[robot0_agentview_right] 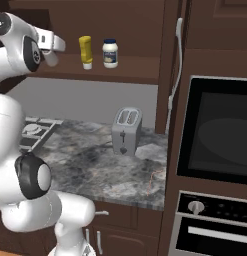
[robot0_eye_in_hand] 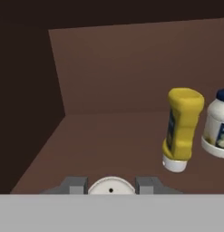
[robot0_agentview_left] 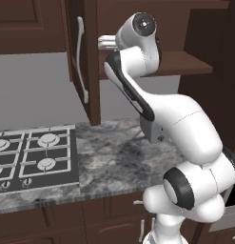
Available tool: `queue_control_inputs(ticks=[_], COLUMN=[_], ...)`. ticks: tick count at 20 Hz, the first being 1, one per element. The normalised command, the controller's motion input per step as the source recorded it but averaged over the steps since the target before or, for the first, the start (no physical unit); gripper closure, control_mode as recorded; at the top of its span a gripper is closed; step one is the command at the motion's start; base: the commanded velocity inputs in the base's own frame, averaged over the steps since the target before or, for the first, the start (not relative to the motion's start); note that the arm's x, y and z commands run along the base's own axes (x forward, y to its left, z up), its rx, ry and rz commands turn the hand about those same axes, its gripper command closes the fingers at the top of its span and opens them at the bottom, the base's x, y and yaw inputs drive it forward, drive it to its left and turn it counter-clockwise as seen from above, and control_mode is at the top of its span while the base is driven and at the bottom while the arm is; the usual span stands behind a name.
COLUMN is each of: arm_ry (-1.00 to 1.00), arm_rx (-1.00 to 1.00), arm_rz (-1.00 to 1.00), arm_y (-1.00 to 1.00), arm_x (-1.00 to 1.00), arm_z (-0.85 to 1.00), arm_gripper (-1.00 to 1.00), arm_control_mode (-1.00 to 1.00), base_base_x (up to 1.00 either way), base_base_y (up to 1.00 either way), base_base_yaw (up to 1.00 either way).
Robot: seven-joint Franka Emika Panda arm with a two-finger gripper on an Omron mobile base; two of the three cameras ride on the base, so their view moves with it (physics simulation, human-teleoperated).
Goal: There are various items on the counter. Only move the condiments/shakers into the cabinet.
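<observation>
Between my gripper's [robot0_eye_in_hand: 111, 183] two fingertips sits the round white top of the pale grey shaker [robot0_eye_in_hand: 110, 187], just above the cabinet shelf [robot0_eye_in_hand: 109, 136]. From the right base view, the gripper [robot0_agentview_right: 51, 49] is at the shelf's left end with the shaker [robot0_agentview_right: 51, 59] under it. Whether the shaker touches the shelf, I cannot tell. To its right on the shelf stand the yellow squeeze bottle [robot0_agentview_right: 85, 51], cap down, and the white jar with the blue lid [robot0_agentview_right: 110, 53]. The hand view shows the bottle [robot0_eye_in_hand: 181, 127] and jar [robot0_eye_in_hand: 217, 124] ahead on the right.
The grey toaster [robot0_agentview_right: 126, 131] stands on the granite counter [robot0_agentview_right: 95, 165] below the cabinet. The open cabinet door with its long handle [robot0_agentview_left: 81, 57] hangs left of the gripper [robot0_agentview_left: 105, 44]. A stovetop [robot0_agentview_left: 33, 157] lies to the left, a wall oven [robot0_agentview_right: 220, 130] to the right.
</observation>
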Motion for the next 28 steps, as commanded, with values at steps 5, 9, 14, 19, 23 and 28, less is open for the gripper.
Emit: queue_control_inputs(ticks=[5, 9, 14, 19, 23, 28], arm_ry=[0.05, 0.00, 0.00, 0.00, 0.00, 0.00], arm_rx=[0.00, 0.00, -0.01, -0.01, 0.00, 0.00], arm_rz=[0.00, 0.00, 0.00, 0.00, 0.00, 0.00], arm_y=[0.00, 0.00, 0.00, 0.00, 0.00, 0.00], arm_x=[0.26, 0.13, 0.17, 0.17, 0.29, 0.43], arm_z=[0.00, -0.07, -0.23, -0.20, -0.04, -0.07], arm_gripper=[1.00, 1.00, 1.00, 1.00, 1.00, 1.00], arm_control_mode=[-1.00, -1.00, -1.00, -1.00, -1.00, -1.00], base_base_x=[0.00, 0.00, 0.00, 0.00, 0.00, 0.00], base_base_y=[0.00, 0.00, 0.00, 0.00, 0.00, 0.00], base_base_yaw=[0.00, 0.00, 0.00, 0.00, 0.00, 0.00])
